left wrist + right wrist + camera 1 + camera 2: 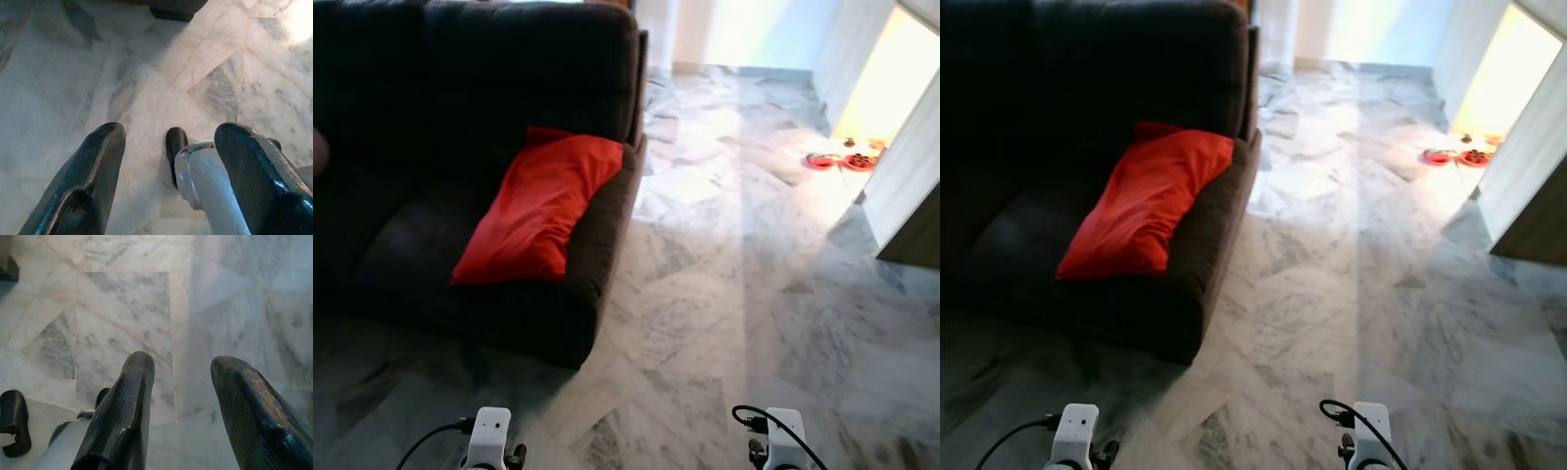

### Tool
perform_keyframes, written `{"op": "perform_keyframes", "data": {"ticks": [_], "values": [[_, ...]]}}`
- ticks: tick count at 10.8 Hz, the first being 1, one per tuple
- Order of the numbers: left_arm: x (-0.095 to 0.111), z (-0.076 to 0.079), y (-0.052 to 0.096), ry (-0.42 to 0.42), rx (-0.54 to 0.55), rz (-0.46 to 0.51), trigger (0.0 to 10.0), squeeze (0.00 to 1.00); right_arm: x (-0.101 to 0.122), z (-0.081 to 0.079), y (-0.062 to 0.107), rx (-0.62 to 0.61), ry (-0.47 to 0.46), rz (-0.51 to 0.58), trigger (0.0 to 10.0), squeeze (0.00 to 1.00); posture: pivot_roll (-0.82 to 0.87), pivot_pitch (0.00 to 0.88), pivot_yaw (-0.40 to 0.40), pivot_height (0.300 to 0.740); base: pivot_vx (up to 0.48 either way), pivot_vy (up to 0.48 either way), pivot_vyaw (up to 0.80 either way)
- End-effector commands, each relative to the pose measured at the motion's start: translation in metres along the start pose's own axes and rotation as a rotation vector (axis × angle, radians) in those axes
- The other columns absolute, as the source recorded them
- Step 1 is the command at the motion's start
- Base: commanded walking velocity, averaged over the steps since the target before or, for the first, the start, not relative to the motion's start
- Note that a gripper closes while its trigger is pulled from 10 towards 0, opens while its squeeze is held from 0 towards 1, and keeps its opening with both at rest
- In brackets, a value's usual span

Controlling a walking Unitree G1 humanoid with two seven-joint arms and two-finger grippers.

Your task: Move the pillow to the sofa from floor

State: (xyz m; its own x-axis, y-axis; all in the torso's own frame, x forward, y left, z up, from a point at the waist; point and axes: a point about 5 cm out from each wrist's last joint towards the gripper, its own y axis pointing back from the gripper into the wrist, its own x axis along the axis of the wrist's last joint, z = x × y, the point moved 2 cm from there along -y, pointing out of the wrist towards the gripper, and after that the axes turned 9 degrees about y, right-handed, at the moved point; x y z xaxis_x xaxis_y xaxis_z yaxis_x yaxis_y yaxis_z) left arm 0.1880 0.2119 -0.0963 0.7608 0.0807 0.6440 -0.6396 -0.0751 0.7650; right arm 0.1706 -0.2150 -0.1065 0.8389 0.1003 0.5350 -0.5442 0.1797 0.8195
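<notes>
Pillow on sofa; we stand back on marble.
Red fabric pillow point(540, 208) leans on dark upholstered sofa point(431, 88) at our eleven o'clock; left gripper point(168, 142) and right gripper point(178, 372) hang spread, empty.

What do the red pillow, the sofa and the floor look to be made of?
Red pillow: soft woven cloth, matte, creased and sagging.
Sofa: dark upholstery, probably fabric, dull without shine.
Floor: polished marble-like tiles, grey veining, visible joints, reflecting light.

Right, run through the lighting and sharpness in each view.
Left and right eye views: sofa nearly black in shade, red pillow on it clear, doorway at far right blown out by glare. Left wrist view: left gripper soft-edged, bright glare spot on the floor. Right wrist view: right gripper evenly lit, slightly blurred.
</notes>
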Motion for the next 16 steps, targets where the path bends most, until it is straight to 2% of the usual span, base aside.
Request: {"op": "perform_keyframes", "data": {"ticks": [1,10,16], "values": [[0.0063,-0.0019,-0.0013,0.007,0.007,0.016,10.0,0.00,-0.0025,-0.0003,0.0003,0.004,-0.003,-0.013,10.0,0.00,0.00,0.040,-0.050,0.740,0.000,0.000,-0.71],[0.0053,-0.0009,-0.0015,0.016,0.008,0.007,10.0,0.00,-0.0036,0.0048,0.0000,0.000,0.010,-0.028,10.0,0.00,0.00,0.042,-0.050,0.740,0.000,0.000,-0.69],[0.0054,-0.0013,-0.0017,0.021,0.008,0.003,10.0,0.00,0.0002,0.0021,-0.0011,0.003,0.020,-0.034,10.0,0.00,0.00,0.044,-0.049,0.740,0.000,0.000,-0.69]]}}
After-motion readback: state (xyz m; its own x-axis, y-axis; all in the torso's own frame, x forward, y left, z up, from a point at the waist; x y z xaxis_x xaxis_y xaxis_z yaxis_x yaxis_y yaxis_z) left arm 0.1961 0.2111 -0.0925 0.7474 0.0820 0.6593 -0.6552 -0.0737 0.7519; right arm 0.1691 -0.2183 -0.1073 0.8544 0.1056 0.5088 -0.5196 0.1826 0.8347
